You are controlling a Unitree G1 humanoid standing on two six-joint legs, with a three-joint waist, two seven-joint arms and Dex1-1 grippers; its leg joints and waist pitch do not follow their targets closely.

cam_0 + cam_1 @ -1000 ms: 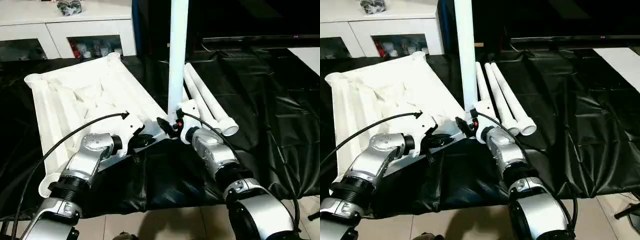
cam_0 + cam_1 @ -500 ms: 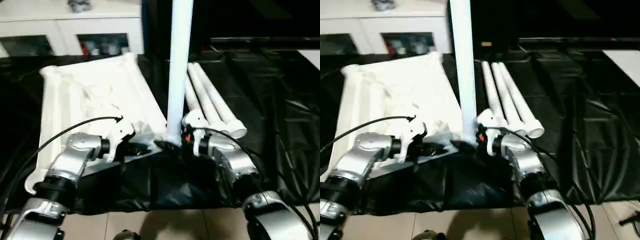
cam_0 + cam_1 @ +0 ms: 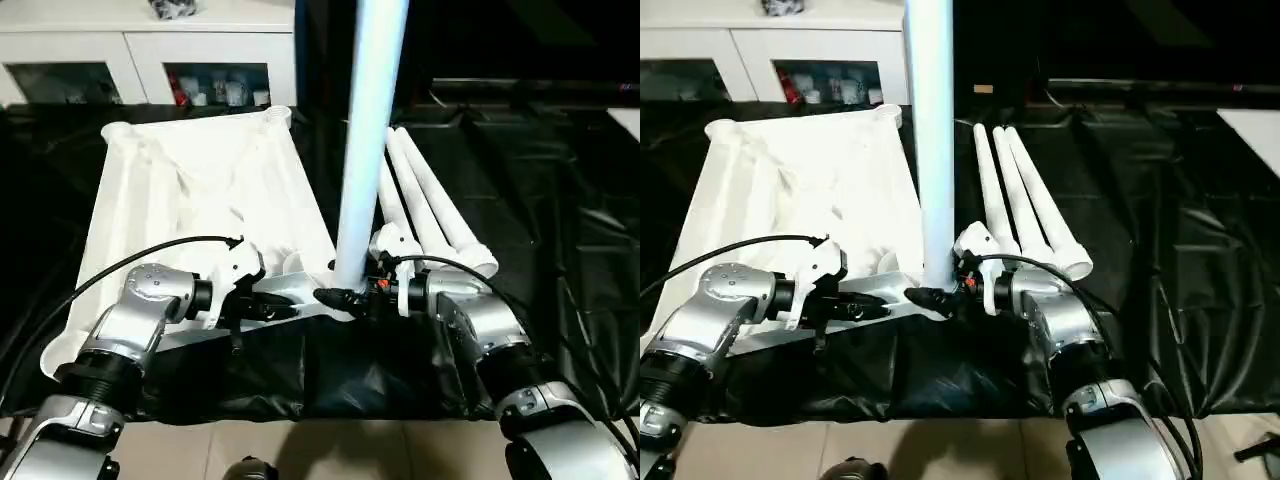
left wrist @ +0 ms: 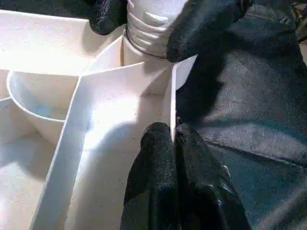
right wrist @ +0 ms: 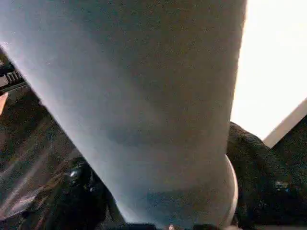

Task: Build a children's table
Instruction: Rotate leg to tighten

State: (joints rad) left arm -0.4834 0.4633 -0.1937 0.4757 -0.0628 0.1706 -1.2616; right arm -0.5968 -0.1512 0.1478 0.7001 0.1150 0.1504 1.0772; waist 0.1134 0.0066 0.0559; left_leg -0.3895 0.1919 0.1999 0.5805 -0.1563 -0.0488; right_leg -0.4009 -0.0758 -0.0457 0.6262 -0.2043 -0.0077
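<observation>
The white tabletop lies underside up on the black sheet. One white leg stands upright in its near right corner socket. My right gripper reaches in from the right, with a black finger pressed on each side of the leg's ribbed base. That gripper is shut on the leg. My left gripper is shut on the tabletop's thin near rim, just left of that socket. Three more legs lie side by side on the sheet to the right.
A white cabinet with glass doors stands behind the tabletop. The black sheet is crumpled and spreads far to the right. Bare floor shows at its near edge.
The camera has shifted. My right wrist has swung round to the right side of the upright leg's base, and its jaws have narrowed onto it. The left gripper keeps its hold on the rim.
</observation>
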